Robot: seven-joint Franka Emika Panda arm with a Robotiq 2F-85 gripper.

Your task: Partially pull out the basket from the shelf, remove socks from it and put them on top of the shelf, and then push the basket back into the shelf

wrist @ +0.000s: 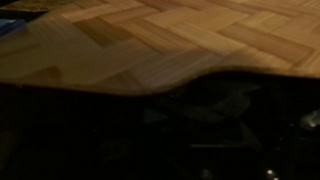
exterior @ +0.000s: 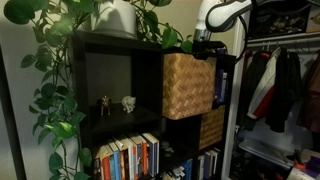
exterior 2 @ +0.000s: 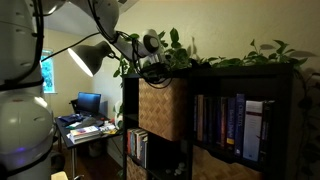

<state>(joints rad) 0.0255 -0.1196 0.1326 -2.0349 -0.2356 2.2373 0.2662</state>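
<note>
Across both exterior views, the shelf (exterior: 77,100) (exterior 2: 296,110) is the largest item: a tall black-brown unit of square compartments. Beside it in an exterior view you see the white-framed closet (exterior: 282,80) with clothes hanging inside. The white arm (exterior: 222,14) (exterior 2: 20,100) reaches in at the level of the shelf top. A trailing plant (exterior: 55,60) (exterior 2: 250,52) sits on top of the shelf, and its leaves hang down one side.

Locate the basket (exterior: 188,85) (exterior 2: 163,108) in a top-row compartment. It is light tan with a checker-weave front, and that front stands forward of the shelf face, so the basket is partly drawn out. Diagonally below it, in the next row down, sits the darker basket (exterior: 212,128), flush with the shelf. Rows of books (exterior: 128,155) (exterior 2: 225,120) fill other compartments, upright and packed close.

Find the fingers (exterior: 204,48) (exterior 2: 157,70) just above the top edge of the basket, pointing down. They stand spread wide. You cannot tell from the exterior views whether they touch the rim.

Check the wrist view: the woven wall of the basket (wrist: 150,40) fills the upper part, its rim runs as a curved edge, and the space under the rim is dark. The contents are too dim to make out there.

Two small figurines (exterior: 105,103) (exterior: 128,102) stand near each other in the compartment beside the basket. A lamp (exterior 2: 93,58) shows behind the arm.
</note>
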